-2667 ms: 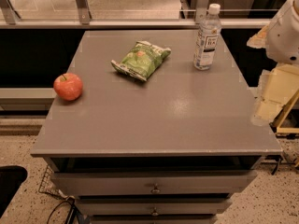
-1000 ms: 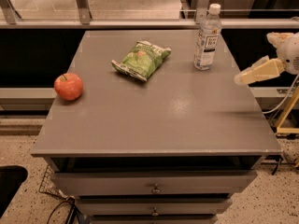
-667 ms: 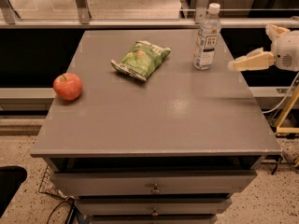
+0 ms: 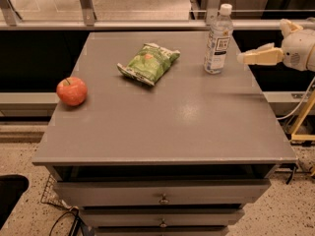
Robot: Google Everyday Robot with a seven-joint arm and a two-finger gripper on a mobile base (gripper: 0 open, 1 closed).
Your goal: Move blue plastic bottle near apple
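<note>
The plastic bottle [image 4: 218, 39] stands upright at the back right of the grey table [image 4: 162, 132]; it is clear with a white cap and a white label. The red-orange apple [image 4: 72, 91] sits at the table's left edge, far from the bottle. My gripper [image 4: 242, 58] comes in from the right at label height, its cream tip a short way right of the bottle and apart from it. It holds nothing.
A green crinkled snack bag [image 4: 148, 62] lies between the bottle and the apple, toward the back. A metal rail [image 4: 123, 24] runs behind the table. Drawers [image 4: 162, 198] are below the front edge. Cables lie on the floor at the lower left.
My gripper has come down a little from beside the table's right edge and moved left and back toward the bottle. The bottle, the bag and the apple have not moved.
</note>
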